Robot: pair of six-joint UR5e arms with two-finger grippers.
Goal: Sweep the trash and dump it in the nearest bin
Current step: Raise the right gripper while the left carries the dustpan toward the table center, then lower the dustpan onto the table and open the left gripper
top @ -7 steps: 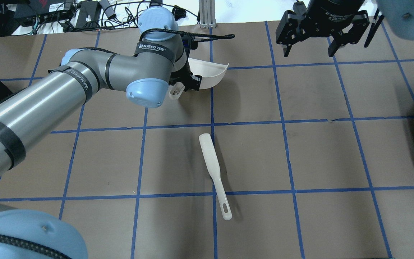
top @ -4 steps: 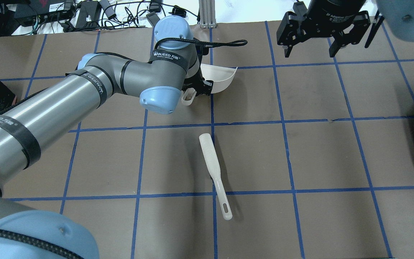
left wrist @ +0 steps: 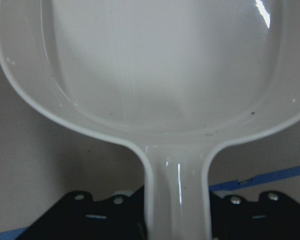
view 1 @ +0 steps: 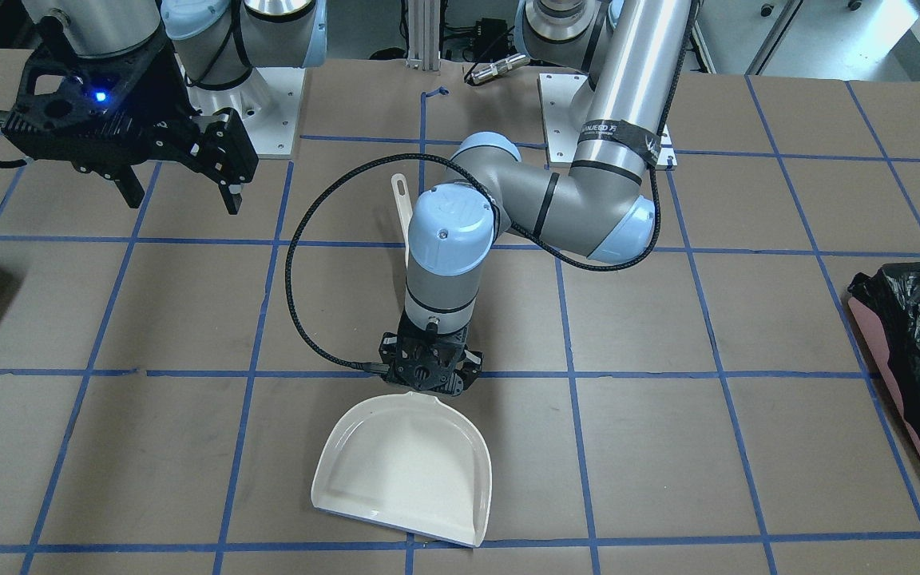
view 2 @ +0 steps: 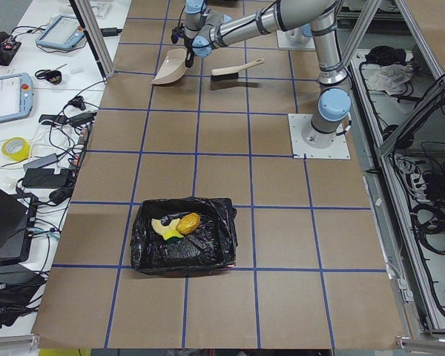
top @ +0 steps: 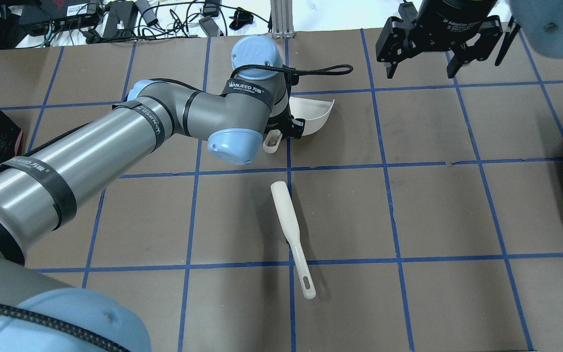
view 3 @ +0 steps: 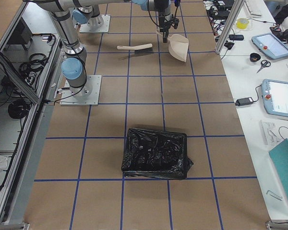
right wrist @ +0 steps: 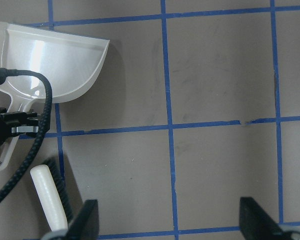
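Observation:
My left gripper [view 1: 428, 371] is shut on the handle of the white dustpan [view 1: 404, 471], low over the table's far middle; it also shows in the overhead view [top: 286, 129]. The dustpan [left wrist: 150, 65] is empty. The pink-sided bin [view 1: 875, 335] with its black bag stands at the table's left end. In it lie the orange-brown lump [view 2: 189, 220], the tan croissant piece [view 2: 162, 226] and the yellow wedge [view 2: 174, 234]. My right gripper [top: 428, 68] is open and empty, high over the far right; its fingers [right wrist: 85, 220] frame bare table.
A white-handled brush [top: 291, 234] lies on the table near the middle, nearer me than the dustpan [top: 313, 115]. A second dark bag-lined container [view 3: 156, 153] stands at the table's right end. Cables lie beyond the far edge.
My left arm has carried the dustpan a short way to the right. The brush and my right gripper have not moved.

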